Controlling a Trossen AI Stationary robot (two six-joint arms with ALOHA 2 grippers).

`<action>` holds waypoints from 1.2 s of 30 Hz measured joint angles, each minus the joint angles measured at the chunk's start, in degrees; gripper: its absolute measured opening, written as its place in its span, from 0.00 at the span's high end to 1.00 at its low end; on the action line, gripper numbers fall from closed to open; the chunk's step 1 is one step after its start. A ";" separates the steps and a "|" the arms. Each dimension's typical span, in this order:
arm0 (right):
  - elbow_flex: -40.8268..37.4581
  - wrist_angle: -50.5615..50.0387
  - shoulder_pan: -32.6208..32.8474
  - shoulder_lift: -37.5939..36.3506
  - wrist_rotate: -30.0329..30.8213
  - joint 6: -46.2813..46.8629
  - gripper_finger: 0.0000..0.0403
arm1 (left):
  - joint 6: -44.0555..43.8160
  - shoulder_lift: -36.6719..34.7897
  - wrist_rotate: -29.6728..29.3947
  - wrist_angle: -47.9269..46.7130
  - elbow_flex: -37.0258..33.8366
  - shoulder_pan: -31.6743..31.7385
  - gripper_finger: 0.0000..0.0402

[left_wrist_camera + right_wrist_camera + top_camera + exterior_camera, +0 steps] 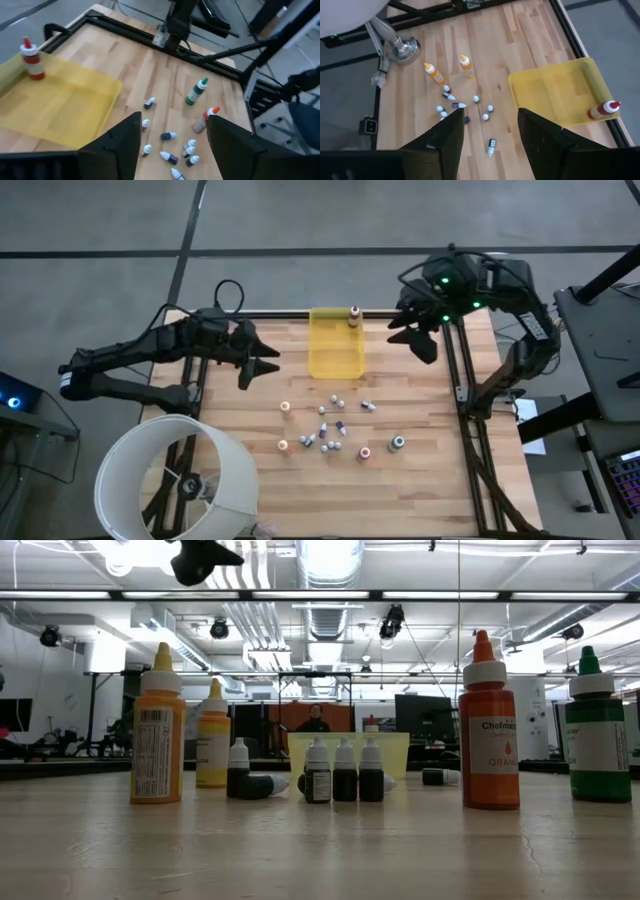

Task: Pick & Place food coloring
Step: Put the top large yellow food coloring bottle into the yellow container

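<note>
- High view: the yellow tray (336,345) lies at the far middle of the worktop (420,470), with one red-capped bottle (353,315) standing in its far right corner. The rest of the food coloring (330,425) is scattered on the boards just nearside of the tray. The left gripper (262,358) hangs beside the tray's left edge with its fingers apart and nothing held; the right gripper (418,338) hangs off the tray's right side, likewise spread and empty.
- Judgement: one placement is done; the next move calls for a descent onto a single large yellow bottle clear of its neighbours.
- Low view: small dark bottles (344,771) stand in front of the tray; behind it, a person and an open workshop.
- Left wrist view: a green bottle (196,92) stands to the right of the tray.
- Right wrist view: a lamp base (402,47) stands well to the left of the tray.
</note>
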 joint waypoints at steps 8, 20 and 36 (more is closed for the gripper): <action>0.00 0.01 0.00 -2.49 0.03 1.33 0.57 | 2.95 8.42 -0.34 -10.83 6.98 -2.89 0.51; 0.00 0.02 -0.02 -3.61 1.60 1.04 0.57 | 11.65 18.77 -0.34 -16.69 10.16 -6.06 0.51; -0.13 0.02 -0.02 -3.59 1.65 0.61 0.57 | 15.13 29.81 -2.03 -22.48 10.12 -8.89 0.51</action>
